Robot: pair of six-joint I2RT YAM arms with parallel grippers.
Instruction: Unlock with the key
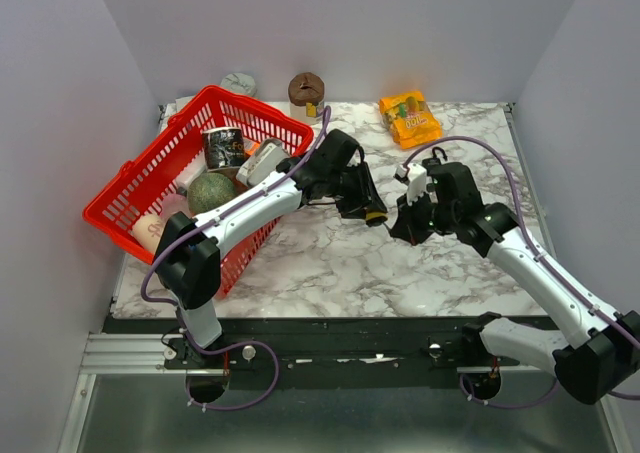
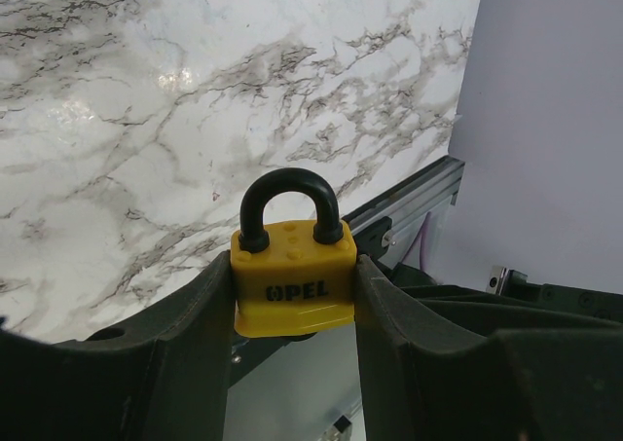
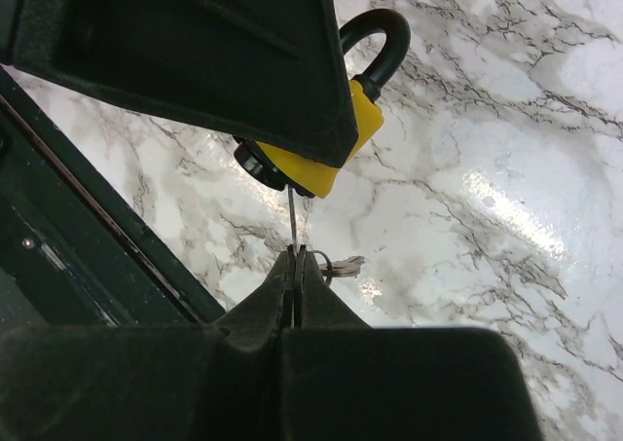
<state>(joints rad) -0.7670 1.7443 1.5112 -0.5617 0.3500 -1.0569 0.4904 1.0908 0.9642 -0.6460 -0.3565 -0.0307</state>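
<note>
Padlock [image 1: 375, 216], yellow, sits mid-frame in the top view, clamped in the left gripper [image 1: 370, 212] over the marble table [image 1: 330, 263]. The right gripper [image 1: 402, 233] is just to its right and a red basket [image 1: 140, 178] is at left. Left wrist: padlock centre frame, shackle up and closed, pinched between both fingers [image 2: 389, 334]. Right wrist: padlock upper centre; the key [image 3: 292, 217] blade reaches its underside, and the right jaws are closed tight on the key.

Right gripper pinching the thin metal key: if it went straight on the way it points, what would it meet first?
Probably the underside of the yellow padlock with black shackle, clamped in the left gripper. The thin metal key leads there; whether its tip is inserted is unclear.
</note>
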